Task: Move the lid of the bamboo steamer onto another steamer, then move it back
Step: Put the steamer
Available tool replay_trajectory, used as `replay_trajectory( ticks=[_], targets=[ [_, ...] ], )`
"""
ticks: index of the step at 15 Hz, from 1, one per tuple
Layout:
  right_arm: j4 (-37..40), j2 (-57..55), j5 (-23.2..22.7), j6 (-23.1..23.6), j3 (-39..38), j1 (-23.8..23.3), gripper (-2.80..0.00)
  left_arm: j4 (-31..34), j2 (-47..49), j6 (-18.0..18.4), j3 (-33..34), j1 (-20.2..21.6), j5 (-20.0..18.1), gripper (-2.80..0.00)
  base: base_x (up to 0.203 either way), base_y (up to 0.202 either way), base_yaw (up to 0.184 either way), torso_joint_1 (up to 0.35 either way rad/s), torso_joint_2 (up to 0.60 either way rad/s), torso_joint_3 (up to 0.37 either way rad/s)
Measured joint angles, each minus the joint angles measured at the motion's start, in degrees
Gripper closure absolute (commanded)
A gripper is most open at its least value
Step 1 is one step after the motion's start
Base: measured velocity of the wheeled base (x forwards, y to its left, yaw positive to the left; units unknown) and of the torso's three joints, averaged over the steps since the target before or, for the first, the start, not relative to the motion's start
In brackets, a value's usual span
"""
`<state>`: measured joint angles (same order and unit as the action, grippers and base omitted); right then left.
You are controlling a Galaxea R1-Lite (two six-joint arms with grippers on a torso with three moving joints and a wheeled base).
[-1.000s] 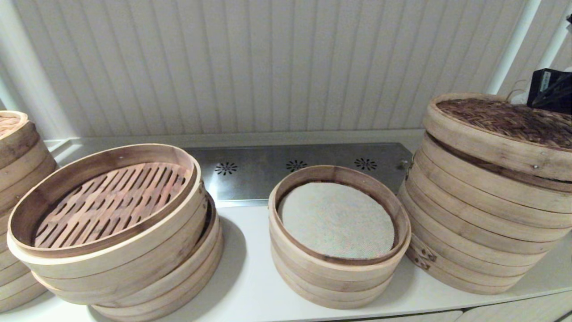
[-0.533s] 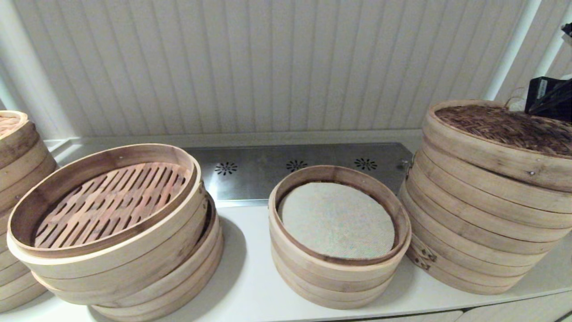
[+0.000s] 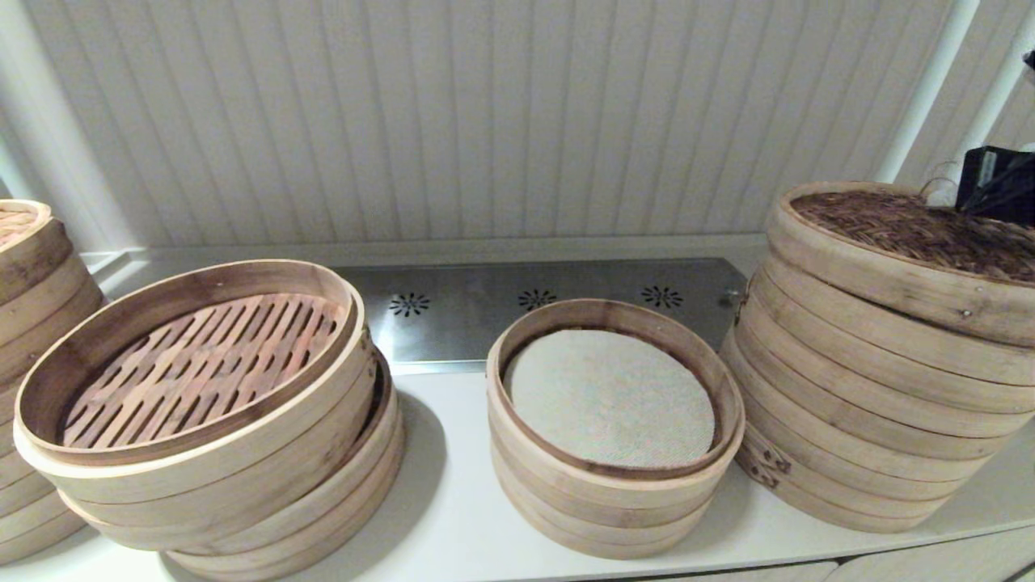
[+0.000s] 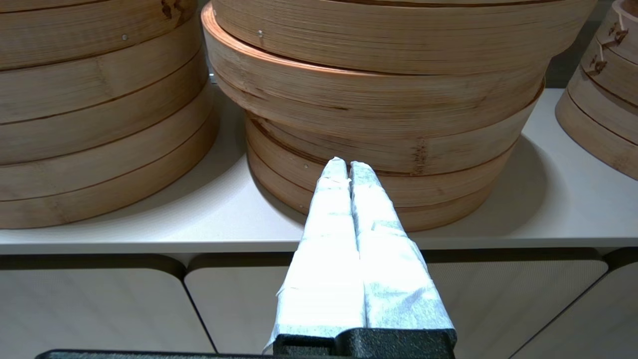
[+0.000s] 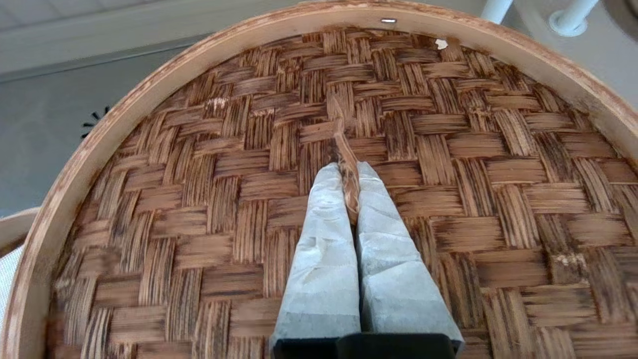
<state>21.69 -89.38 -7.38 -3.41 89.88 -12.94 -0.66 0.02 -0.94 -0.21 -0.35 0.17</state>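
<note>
The bamboo steamer lid (image 3: 914, 234), with its dark woven top and pale rim, lies on the tall steamer stack (image 3: 857, 404) at the right of the counter and hides the stack's liner. Seen in the right wrist view, my right gripper (image 5: 347, 172) is over the middle of the lid (image 5: 224, 199), shut on the thin twisted bamboo handle (image 5: 344, 134). Its black body (image 3: 999, 174) shows over the lid's far side. My left gripper (image 4: 348, 167) is parked low in front of the counter edge, shut and empty.
A leaning stack with a slatted tray (image 3: 202, 380) stands at the left, and a shorter cloth-lined stack (image 3: 610, 404) in the middle. Another stack (image 3: 32, 267) is cut off at the far left. A metal vent plate (image 3: 525, 307) lies at the back, and white pipes (image 3: 930, 81) rise at the right.
The lid's near edge was raised with a dark gap under it; it has come down and rests almost flat on the tall stack. The left arm has not moved.
</note>
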Motion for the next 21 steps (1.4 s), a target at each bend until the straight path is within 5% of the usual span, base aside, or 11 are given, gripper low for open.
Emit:
replay_trajectory(
  ticks=[12,13,21],
  targets=[
    [-0.20,0.02,-2.65,0.76,-0.74,-2.99,0.00,-0.02,0.00,0.00,0.02,0.02,-0.04,0.00,0.000,0.000,0.000,0.000,0.00,0.000],
    [-0.22,0.02,-2.65,0.74,-1.01,-2.96,-2.80,-0.02,0.00,0.00,0.02,0.00,-0.04,0.00,0.000,0.000,0.000,0.000,0.00,0.000],
    [-0.66,1.49,-2.59,0.72,0.67,-2.68,-2.80,0.00,0.00,0.00,0.00,0.00,-0.02,0.00,0.000,0.000,0.000,0.000,0.00,0.000]
  ],
)
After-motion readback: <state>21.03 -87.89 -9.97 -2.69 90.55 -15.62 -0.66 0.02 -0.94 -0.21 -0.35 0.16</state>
